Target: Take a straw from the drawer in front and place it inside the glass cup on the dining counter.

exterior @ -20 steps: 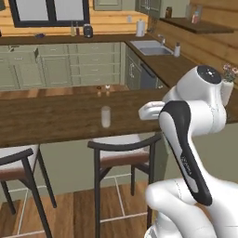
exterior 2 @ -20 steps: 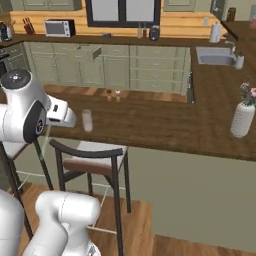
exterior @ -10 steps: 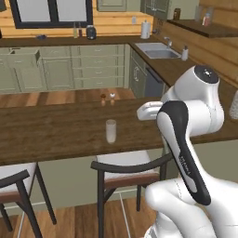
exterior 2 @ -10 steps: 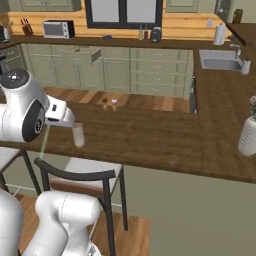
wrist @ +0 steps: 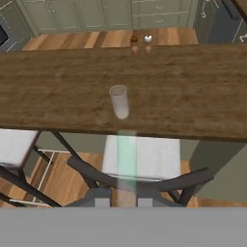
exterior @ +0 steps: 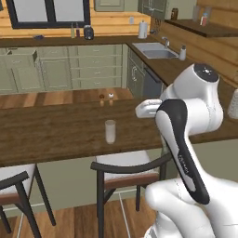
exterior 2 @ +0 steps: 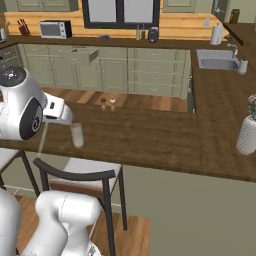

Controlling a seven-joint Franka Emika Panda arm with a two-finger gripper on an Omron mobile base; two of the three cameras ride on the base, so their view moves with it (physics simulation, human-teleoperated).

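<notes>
My gripper (wrist: 124,201) is shut on the straw (wrist: 126,164), a thin pale stick that points away from the fingers over a chair seat. In the right base view the straw (exterior 2: 42,140) hangs slanted below my white hand. The glass cup (wrist: 119,101) stands upright on the dining counter (wrist: 193,96), just beyond the straw's tip and near the counter's front edge. The same glass cup (exterior: 110,131) (exterior 2: 76,135) shows in both base views on the dark wood dining counter (exterior: 46,135) (exterior 2: 150,135). Far back, a drawer (exterior 2: 84,54) stands pulled out of the green cabinets.
A black-framed chair (wrist: 140,159) with a white seat stands under the counter below my hand, and another chair (exterior: 14,186) stands to its left. Two small shakers (wrist: 141,38) sit at the counter's far edge. A white vase (exterior 2: 247,135) stands at the right end.
The whole picture has shifted in both base views, so the base has driven; the counter and glass cup now look closer. The straw stays in my shut gripper.
</notes>
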